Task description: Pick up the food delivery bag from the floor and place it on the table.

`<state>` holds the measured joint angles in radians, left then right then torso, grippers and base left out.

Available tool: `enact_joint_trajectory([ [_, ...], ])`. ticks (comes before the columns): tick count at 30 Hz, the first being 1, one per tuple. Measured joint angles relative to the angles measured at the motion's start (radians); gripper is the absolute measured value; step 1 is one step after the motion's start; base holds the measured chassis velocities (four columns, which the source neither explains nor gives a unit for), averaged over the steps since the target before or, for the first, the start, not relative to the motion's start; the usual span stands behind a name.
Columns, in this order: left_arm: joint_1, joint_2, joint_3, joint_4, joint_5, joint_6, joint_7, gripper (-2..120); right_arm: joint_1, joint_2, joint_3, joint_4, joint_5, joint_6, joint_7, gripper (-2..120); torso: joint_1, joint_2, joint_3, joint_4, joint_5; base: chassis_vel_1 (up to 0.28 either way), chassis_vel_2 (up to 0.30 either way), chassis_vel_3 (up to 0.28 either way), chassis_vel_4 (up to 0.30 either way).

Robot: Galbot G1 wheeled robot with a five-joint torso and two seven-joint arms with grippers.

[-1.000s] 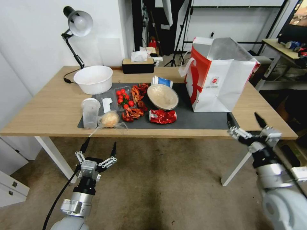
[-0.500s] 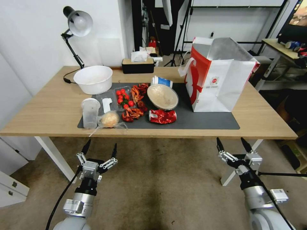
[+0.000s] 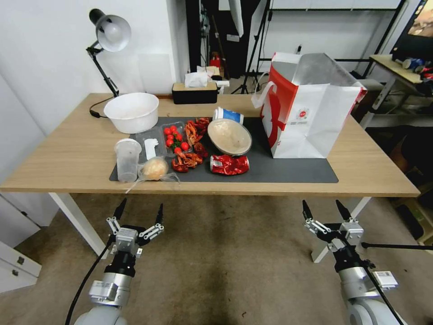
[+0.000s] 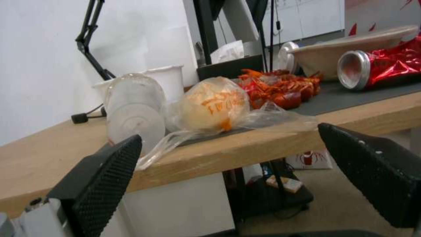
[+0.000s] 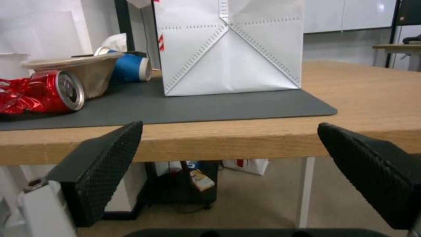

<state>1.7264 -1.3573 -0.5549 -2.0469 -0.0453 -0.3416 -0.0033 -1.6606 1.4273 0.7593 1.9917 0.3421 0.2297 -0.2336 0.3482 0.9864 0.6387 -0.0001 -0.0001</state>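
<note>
The food delivery bag [image 3: 311, 108] stands upright on the right end of the dark grey mat [image 3: 279, 169], on the far-right part of the desk [image 3: 58, 158] and not on the floor [image 3: 225, 262]; it is open at the top, with the crushed red can [image 3: 229, 164] just to its left. It looks to me like light, thin paper that would crumple or tear if squeezed, so I judge the white handles [image 3: 261, 97] or the folded top rim the safest hold. My left gripper [image 3: 137, 214] and right gripper [image 3: 325, 211] hover low, near the desk's near edge, jaws spread wide and empty.
</note>
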Motion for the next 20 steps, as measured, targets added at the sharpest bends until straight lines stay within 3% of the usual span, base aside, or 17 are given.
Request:
enact_joint_trajectory([
  [20, -0.001, 0.001, 0.001, 0.001, -0.002, 0.002, 0.002, 100, 0.001, -0.002, -0.001, 0.001, 0.005, -0.004, 0.004, 100, 0.0, 0.0, 0.0, 0.0001, 0.0001, 0.0, 0.0, 0.0, 0.0],
])
